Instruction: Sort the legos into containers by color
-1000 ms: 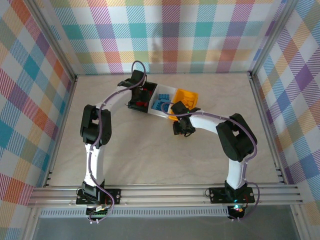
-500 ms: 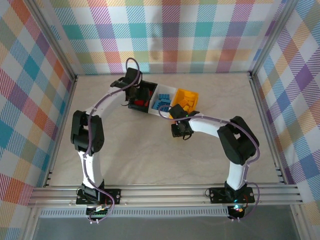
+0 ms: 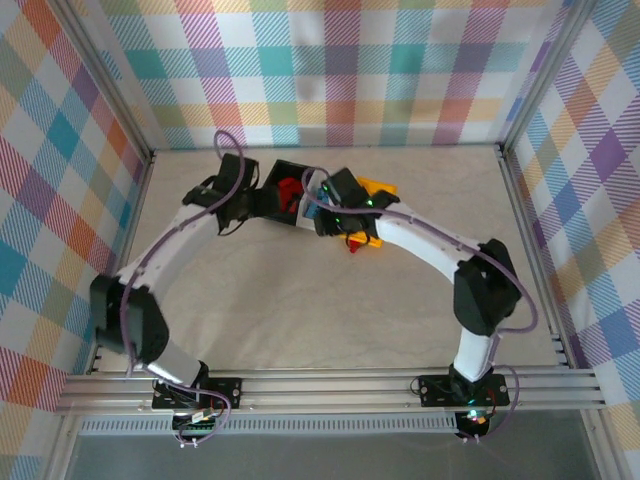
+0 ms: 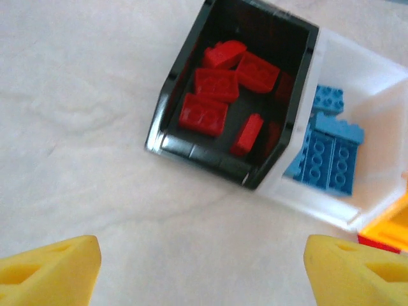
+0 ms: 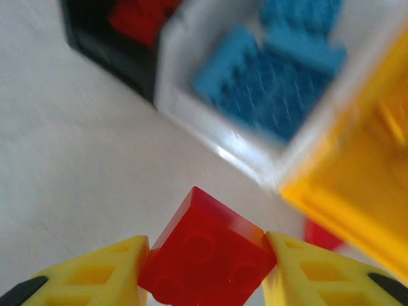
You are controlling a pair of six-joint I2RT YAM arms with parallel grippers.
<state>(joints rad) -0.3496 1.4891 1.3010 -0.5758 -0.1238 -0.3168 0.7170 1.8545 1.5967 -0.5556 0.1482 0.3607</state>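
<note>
My right gripper (image 5: pixel 208 250) is shut on a red lego (image 5: pixel 204 264), held above the table just in front of the white container (image 5: pixel 210 137). That container holds blue legos (image 5: pixel 274 83). To its left, the black container (image 4: pixel 191 95) holds several red legos (image 4: pixel 217 86); to its right stands the yellow-orange container (image 5: pixel 357 185). Another red lego (image 5: pixel 324 236) lies on the table against the yellow-orange container's front. My left gripper (image 4: pixel 203 274) is open and empty, over bare table in front of the black container. From above, the right gripper (image 3: pixel 335 205) covers the white container and the left gripper (image 3: pixel 240 205) sits left of the black one (image 3: pixel 283 172).
The containers stand in a row at the back middle of the beige table (image 3: pixel 300 300). Metal rails (image 3: pixel 530 230) and plaid walls close in the sides and back. The two arms arch in from the near edge toward the containers.
My left gripper has pulled back left off the black container and opened. My right gripper has risen from the table and moved left over the white container, shut on a red lego.
</note>
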